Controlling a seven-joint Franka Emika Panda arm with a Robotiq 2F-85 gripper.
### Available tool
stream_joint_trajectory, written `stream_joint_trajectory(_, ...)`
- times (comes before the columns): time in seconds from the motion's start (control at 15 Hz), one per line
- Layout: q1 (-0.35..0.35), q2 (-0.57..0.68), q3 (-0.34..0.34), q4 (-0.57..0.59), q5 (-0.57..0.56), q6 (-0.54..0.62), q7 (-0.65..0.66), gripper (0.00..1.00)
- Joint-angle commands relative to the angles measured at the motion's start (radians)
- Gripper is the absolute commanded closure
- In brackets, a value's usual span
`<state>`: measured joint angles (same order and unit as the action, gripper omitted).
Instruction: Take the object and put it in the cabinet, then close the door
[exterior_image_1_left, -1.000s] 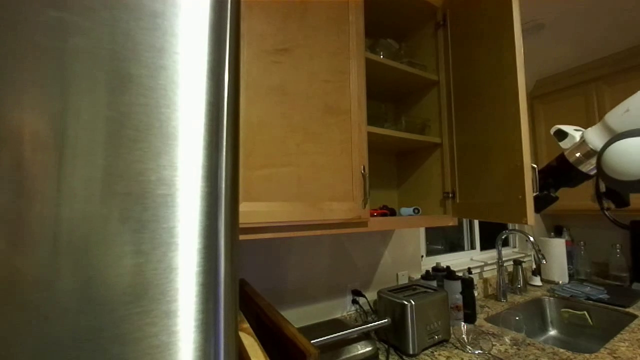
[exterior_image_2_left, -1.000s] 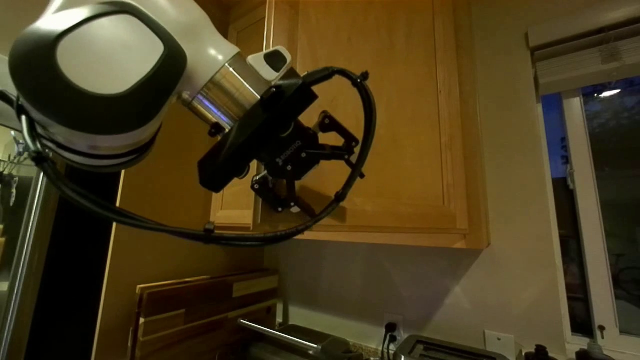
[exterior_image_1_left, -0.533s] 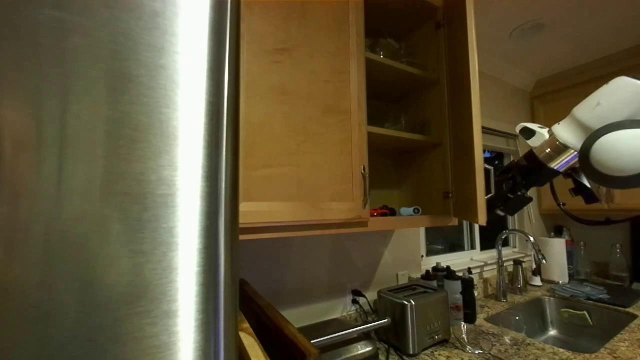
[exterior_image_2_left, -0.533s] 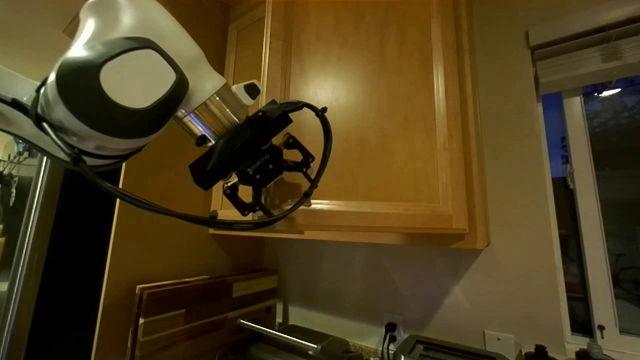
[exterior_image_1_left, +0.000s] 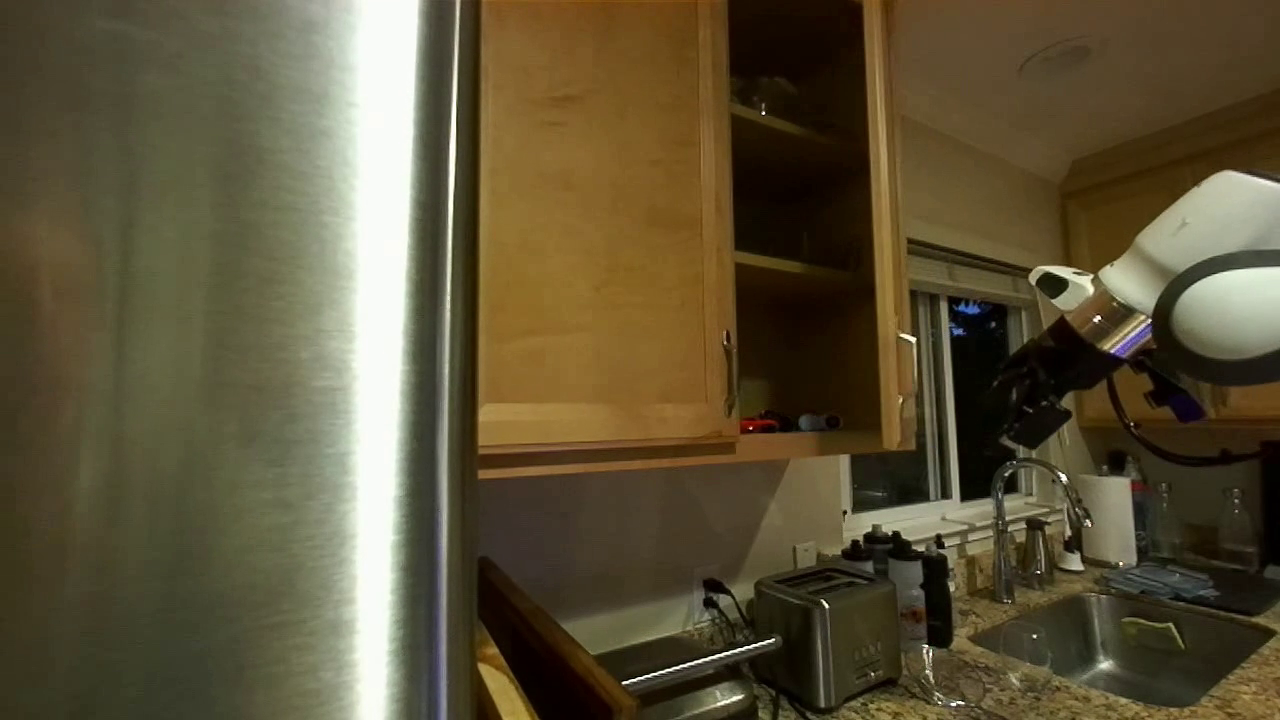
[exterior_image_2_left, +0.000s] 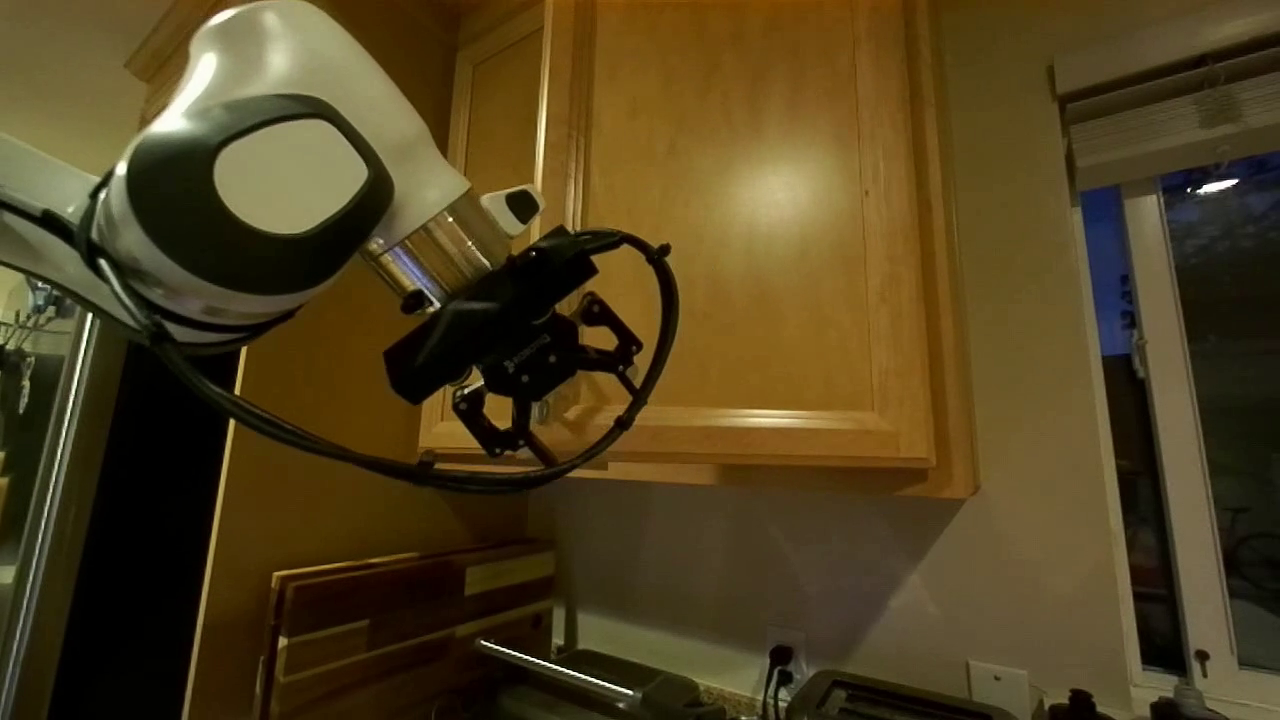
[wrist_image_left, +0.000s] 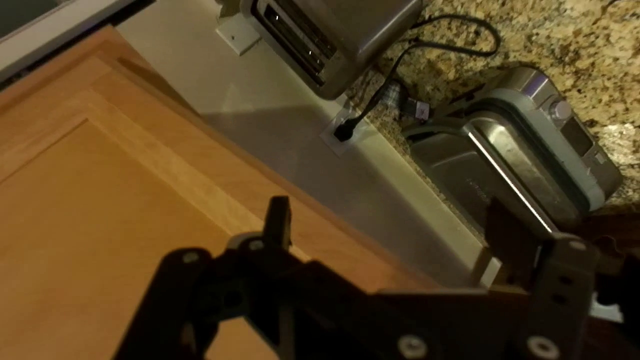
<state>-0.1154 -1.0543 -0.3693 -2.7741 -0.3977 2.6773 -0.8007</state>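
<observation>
- the tool (exterior_image_2_left: 592, 420) stood wide, apart from the door (exterior_image_2_left: 740, 230).
- the door hung partly open on the wall cabinet (exterior_image_1_left: 800, 445).
- low inside lay a blue-grey cylinder (exterior_image_1_left: 818, 422) and a red item (exterior_image_1_left: 758, 426).

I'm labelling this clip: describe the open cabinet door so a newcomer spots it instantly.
In an exterior view, find the wooden wall cabinet just right of the big steel appliance. The open door is at its right end, seen nearly edge-on. Unlike the matching shut door, it stands swung out, baring shelves.
</observation>
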Motion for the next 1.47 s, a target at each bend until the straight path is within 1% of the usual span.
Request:
stream_joint_trajectory(0.0, -0.100, 0.038, 0.028, 0.000, -0.001, -0.132, 0.025, 0.00)
stream_joint_trajectory(0.27, -0.183, 0.088, 0.083, 0.000, -0.029, -0.293, 0.066, 0.00)
stream_joint_trajectory(0.4, -0.197, 0.098, 0.107, 0.003, -0.037, -0.403, 0.082, 0.00)
stream_joint_trajectory(0.47, -0.157, 0.085, 0.065, 0.002, -0.027, -0.335, 0.052, 0.00)
stream_joint_trajectory(0.6, -0.163, 0.096, 0.079, 0.002, -0.032, -0.383, 0.068, 0.00)
stream_joint_trajectory(0.87, -0.165, 0.097, 0.081, 0.002, -0.034, -0.389, 0.071, 0.00)
stream_joint_trajectory(1.0, -0.091, 0.113, 0.043, 0.003, 0.026, -0.403, 0.023, 0.00)
stream_joint_trajectory(1.13, -0.012, 0.103, 0.026, 0.003, 0.099, -0.403, -0.013, 0.00)
stream_joint_trajectory(1.27, 0.066, 0.107, 0.038, 0.034, 0.178, -0.408, -0.013, 0.00)
stream_joint_trajectory(1.4, 0.117, 0.129, 0.061, 0.076, 0.229, -0.381, 0.020, 0.02)
